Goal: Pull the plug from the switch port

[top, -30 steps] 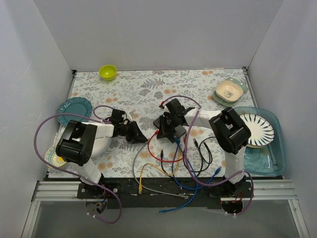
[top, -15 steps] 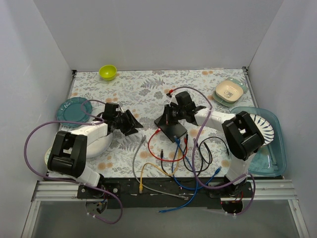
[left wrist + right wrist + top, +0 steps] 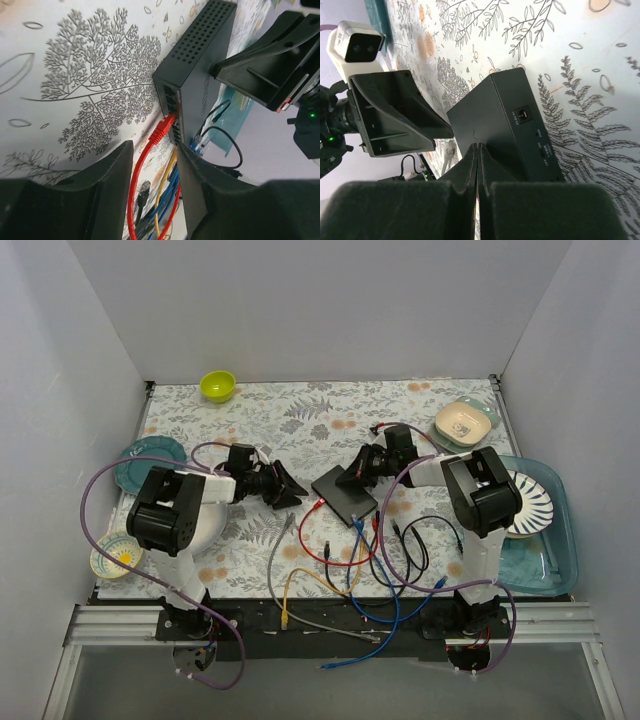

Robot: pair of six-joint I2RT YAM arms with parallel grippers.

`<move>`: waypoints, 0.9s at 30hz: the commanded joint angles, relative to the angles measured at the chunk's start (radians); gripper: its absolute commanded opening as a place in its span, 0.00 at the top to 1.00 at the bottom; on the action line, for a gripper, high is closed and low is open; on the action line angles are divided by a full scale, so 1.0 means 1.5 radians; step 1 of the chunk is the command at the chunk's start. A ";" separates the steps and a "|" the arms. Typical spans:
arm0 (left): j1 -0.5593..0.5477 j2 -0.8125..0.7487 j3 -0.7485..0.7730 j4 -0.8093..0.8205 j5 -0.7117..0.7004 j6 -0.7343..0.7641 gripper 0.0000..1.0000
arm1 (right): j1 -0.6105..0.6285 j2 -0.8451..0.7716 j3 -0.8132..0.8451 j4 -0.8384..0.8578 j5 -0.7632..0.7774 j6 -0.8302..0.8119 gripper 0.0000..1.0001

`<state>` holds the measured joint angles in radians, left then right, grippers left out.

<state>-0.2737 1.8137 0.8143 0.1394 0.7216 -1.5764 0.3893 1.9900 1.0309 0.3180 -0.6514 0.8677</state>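
Observation:
The switch is a flat black box lying mid-table; it also shows in the left wrist view and the right wrist view. A red plug sits in a port on its near-left edge, and its red cable loops toward the front. Blue plugs sit further along the row. My left gripper is open and low at the table, aimed at the red plug from the left. My right gripper is shut and empty, with its tips at the switch's top face.
Loose blue, yellow, grey and black cables lie in front of the switch. A white bowl sits under the left arm. A teal plate is at the left, a green bowl at the back, and a beige dish and a teal tray at the right.
The right gripper drew back from over the switch to its far right side. The left gripper swung up the table, then moved right toward the switch's port edge.

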 commanded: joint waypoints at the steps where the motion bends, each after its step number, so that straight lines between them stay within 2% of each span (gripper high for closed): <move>1: -0.023 0.012 0.033 0.034 0.049 0.028 0.61 | 0.010 0.010 -0.001 0.008 -0.008 -0.008 0.99; 13: -0.061 0.115 0.094 0.006 0.053 0.067 0.64 | 0.010 0.026 -0.023 -0.003 -0.005 -0.024 0.99; 27: -0.075 0.133 0.105 0.006 0.059 0.092 0.69 | 0.009 0.042 -0.008 -0.021 -0.010 -0.034 0.99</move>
<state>-0.3660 1.9957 0.9611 0.1677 0.8356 -1.4940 0.4004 2.0045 1.0183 0.3500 -0.6880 0.8604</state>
